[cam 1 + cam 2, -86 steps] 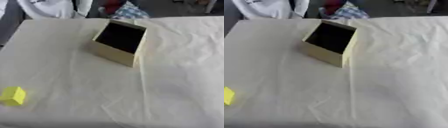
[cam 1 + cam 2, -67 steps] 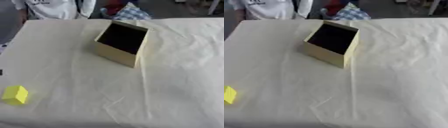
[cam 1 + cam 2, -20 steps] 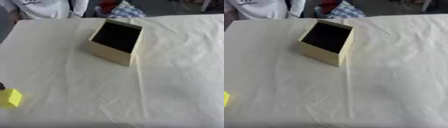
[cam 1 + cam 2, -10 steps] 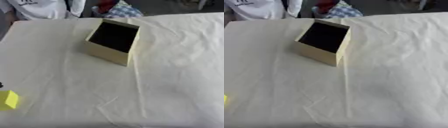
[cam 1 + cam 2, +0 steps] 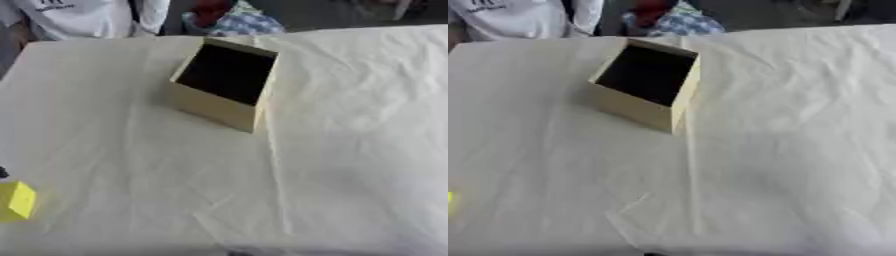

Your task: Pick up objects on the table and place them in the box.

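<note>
Cloth (image 5: 350,150), white and wrinkled, covers the whole table. A small yellow block (image 5: 16,201) sits far out at the near left edge, well apart from the open tan cardboard box (image 5: 226,84) at the middle back. No hand shows clearly, so I cannot tell about fingers. The block lies on the left, so the left hand is probably nearer.

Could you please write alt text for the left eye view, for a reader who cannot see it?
An open, pale cardboard box with a dark inside stands on a table under a creased cream cloth, towards the far side. A small yellow block lies at the near left edge, well apart from the box. No robot hand is clearly in view.
</note>
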